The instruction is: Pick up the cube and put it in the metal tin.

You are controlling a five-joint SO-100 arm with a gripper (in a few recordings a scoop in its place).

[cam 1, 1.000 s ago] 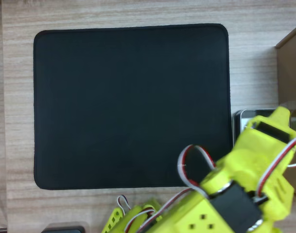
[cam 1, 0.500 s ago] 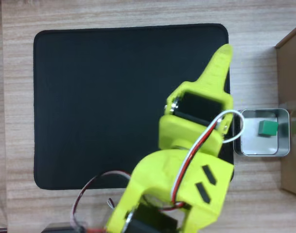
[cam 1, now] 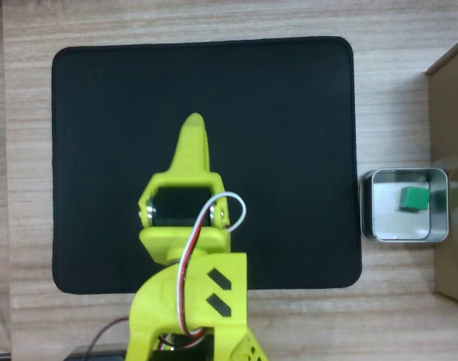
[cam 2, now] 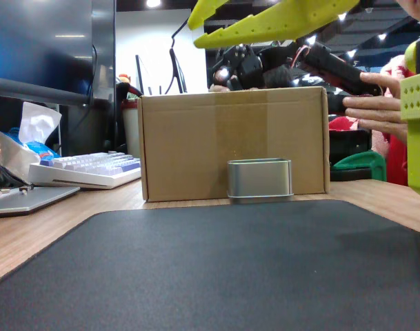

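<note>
While the yellow arm is seen from above in the overhead view, it is stretched from the bottom edge up over the black mat [cam 1: 206,90], with its gripper [cam 1: 194,131] tapering to a single point above the mat's middle-left area. The fingers appear drawn together with nothing between them, though the gap itself is hidden from this angle. A white and red cable is looped over the wrist block. To the right of the mat, just off its edge, the metal tin [cam 1: 367,207] is set on the wooden table [cam 1: 394,90], and the green cube [cam 1: 414,198] is lying inside it, toward its upper right part. A brown cardboard box [cam 1: 448,98] is cut off by the frame's right edge, just beyond the tin.

In the fixed view, the gripper [cam 2: 208,26] is held high above the mat [cam 2: 216,269], its two yellow fingers pointing left with a narrow gap at their tips. The tin [cam 2: 259,180] is seen at the mat's far edge, directly in front of the cardboard box [cam 2: 196,145]; its contents are hidden by its wall. A keyboard [cam 2: 85,169] lies left of the box.
</note>
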